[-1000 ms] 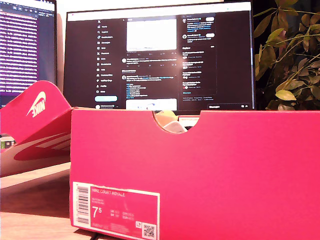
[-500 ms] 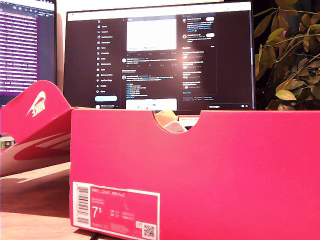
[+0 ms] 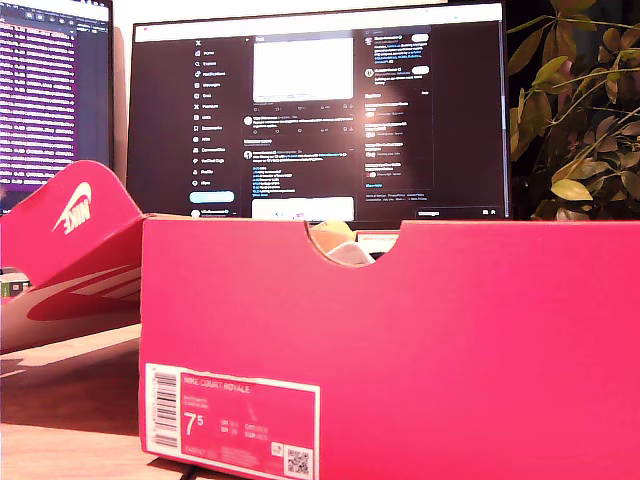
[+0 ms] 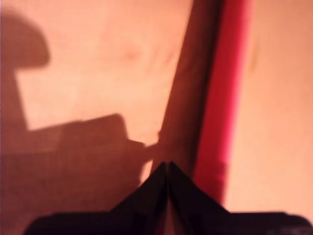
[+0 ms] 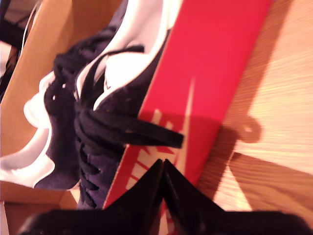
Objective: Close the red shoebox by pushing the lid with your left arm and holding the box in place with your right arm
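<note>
The red shoebox (image 3: 450, 340) fills the exterior view, its end wall and size label (image 3: 232, 420) facing the camera. Its lid (image 3: 70, 250) stands open, leaning out toward the exterior view's left. No arm shows in the exterior view. My first gripper (image 4: 167, 165) is shut on nothing, hovering over the wooden table beside a blurred red cardboard edge (image 4: 222, 98). My second gripper (image 5: 163, 162) is also shut and empty, just above the box's red side wall (image 5: 205, 58). Dark blue shoes (image 5: 98, 112) with black laces lie inside.
A large monitor (image 3: 320, 110) stands right behind the box, with another screen (image 3: 50, 90) at the exterior view's left and a leafy plant (image 3: 580, 110) at its right. Wooden table (image 5: 274, 98) shows outside the box wall.
Box and lid hold still. The text on the screens has shifted, and the shadow on the table under the lid has darkened slightly.
</note>
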{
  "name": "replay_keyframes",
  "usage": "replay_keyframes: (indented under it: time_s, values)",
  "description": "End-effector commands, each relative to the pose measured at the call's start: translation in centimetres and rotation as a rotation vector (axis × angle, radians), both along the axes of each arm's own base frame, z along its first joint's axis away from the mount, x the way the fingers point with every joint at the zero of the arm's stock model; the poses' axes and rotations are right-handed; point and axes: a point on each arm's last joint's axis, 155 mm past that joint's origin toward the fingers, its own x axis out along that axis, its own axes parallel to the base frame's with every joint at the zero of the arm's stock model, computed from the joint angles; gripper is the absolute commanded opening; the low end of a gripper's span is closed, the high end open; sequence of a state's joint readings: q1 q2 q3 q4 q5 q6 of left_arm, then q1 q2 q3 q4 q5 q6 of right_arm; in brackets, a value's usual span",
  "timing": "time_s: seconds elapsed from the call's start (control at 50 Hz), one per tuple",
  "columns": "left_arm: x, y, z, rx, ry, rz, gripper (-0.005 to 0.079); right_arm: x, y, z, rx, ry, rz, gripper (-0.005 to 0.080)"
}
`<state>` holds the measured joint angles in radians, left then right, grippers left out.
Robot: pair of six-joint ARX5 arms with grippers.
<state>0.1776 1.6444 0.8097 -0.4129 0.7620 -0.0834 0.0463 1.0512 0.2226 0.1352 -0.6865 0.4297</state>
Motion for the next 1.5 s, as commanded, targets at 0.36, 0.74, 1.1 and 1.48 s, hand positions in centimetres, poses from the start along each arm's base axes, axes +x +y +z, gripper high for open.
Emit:
replay_keyframes:
  time_s: [0.36,0.74,1.1,1.48]
  values:
    - [0.4,-2.4,3.5,-0.154,-0.056,-0.075,-0.0019,0.0,2.4,-1.0,0.023,0.012,0.063,-0.0012]
    - [1.8,-4.2,10.6,-0.3,-0.118,-0.148,-0.0019,0.5,2.6,-0.3,0.023,-0.009,0.069,-0.0012]
    - [-0.7,-9.4,17.1,-0.386,-0.209,-0.325,-0.0019,0.3,2.8,-0.3,0.031,-0.008,0.08,-0.0012]
    - [-5.0,-15.1,23.4,-0.408,-0.313,-0.509,-0.0019,-0.3,4.1,0.1,0.036,-0.023,0.135,-0.0012]
